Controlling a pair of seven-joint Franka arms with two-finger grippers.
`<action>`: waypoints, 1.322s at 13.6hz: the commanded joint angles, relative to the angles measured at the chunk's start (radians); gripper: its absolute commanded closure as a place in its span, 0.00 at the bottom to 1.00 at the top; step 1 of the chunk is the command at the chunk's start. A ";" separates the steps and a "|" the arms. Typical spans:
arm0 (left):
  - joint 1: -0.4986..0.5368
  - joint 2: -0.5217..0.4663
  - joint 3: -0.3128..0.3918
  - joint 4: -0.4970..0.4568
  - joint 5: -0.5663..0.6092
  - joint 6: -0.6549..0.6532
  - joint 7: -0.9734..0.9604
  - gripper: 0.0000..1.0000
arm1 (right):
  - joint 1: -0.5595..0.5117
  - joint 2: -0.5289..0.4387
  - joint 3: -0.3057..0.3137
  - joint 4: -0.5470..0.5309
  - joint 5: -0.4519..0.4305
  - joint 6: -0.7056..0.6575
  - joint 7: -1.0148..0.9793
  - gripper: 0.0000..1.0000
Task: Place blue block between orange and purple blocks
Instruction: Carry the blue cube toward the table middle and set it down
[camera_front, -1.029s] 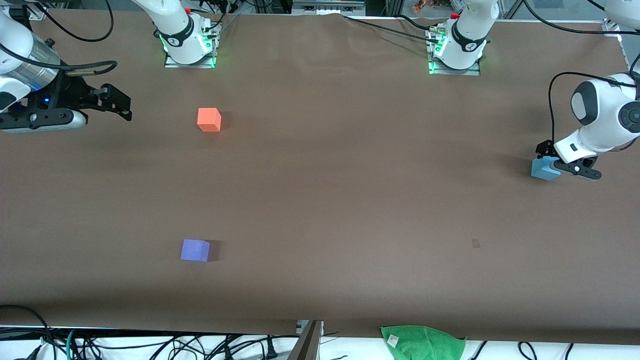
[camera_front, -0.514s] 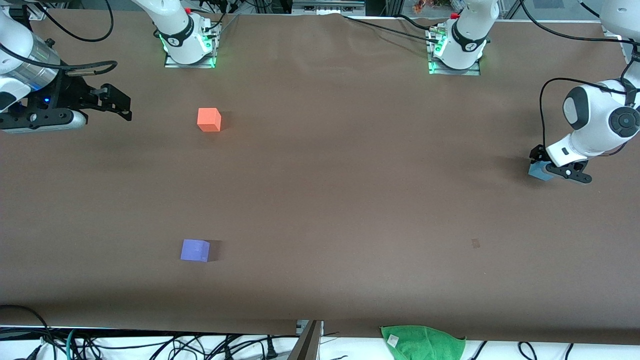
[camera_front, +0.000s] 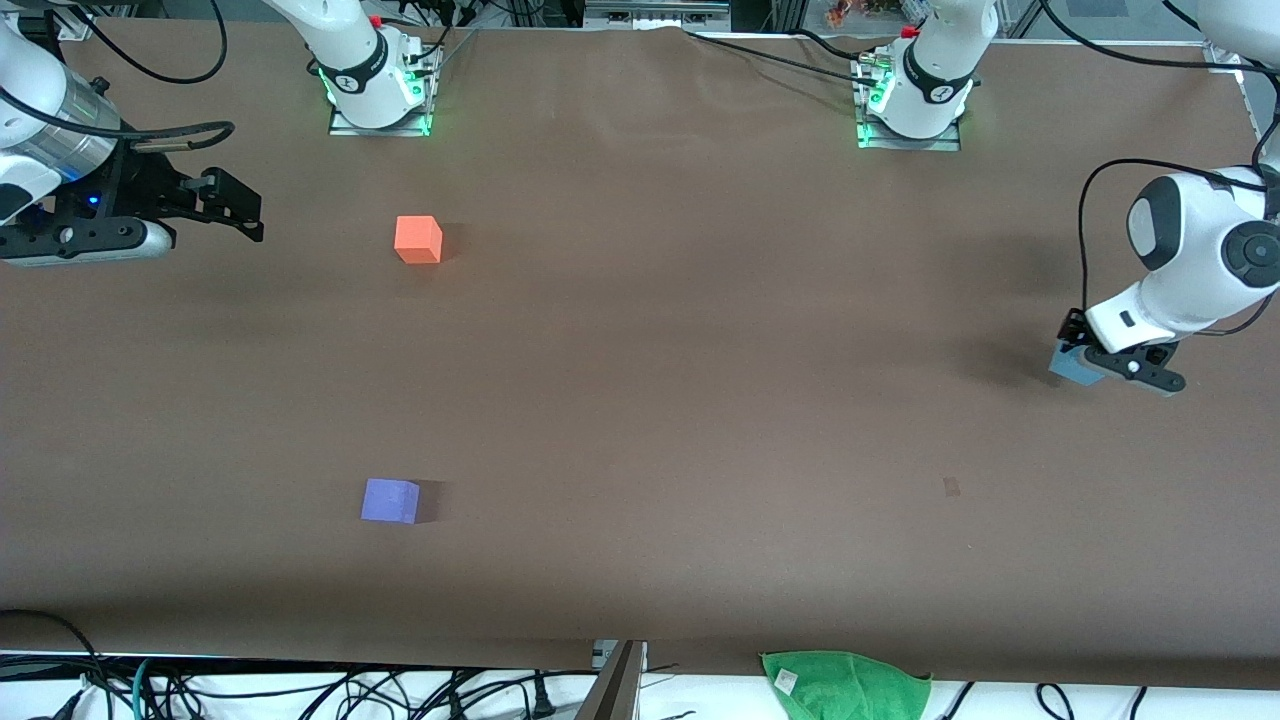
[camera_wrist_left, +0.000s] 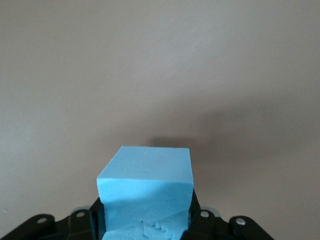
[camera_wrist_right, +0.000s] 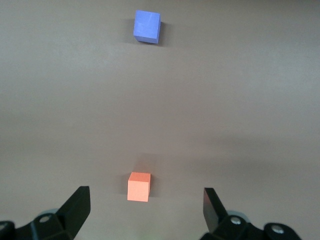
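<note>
Our left pincer (camera_front: 1103, 360) clamps the blue block (camera_front: 1068, 364) above the bench (camera_front: 700, 400) at the left arm's end, well apart from the gap between orange block (camera_front: 418, 240) and purple block (camera_front: 390, 501), while our right pincer (camera_front: 238, 208) waits wide.

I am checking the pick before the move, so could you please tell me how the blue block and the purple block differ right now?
The blue block is light sky-blue; the purple block is a darker violet. The blue block is clamped in the shut left gripper at the left arm's end of the table, while the purple block lies free toward the right arm's end, nearer the front camera than the orange block. Both are small matte cubes of like size.
</note>
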 joint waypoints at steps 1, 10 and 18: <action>-0.012 0.012 -0.172 0.201 -0.077 -0.299 -0.177 0.81 | -0.002 0.003 -0.004 0.014 0.013 -0.001 0.004 0.00; -0.589 0.478 -0.258 0.698 -0.177 -0.394 -1.106 0.80 | -0.016 0.010 -0.005 0.017 0.024 -0.003 0.043 0.00; -0.839 0.602 -0.124 0.732 -0.174 -0.133 -1.284 0.00 | 0.038 0.178 0.004 0.027 -0.033 0.094 0.020 0.00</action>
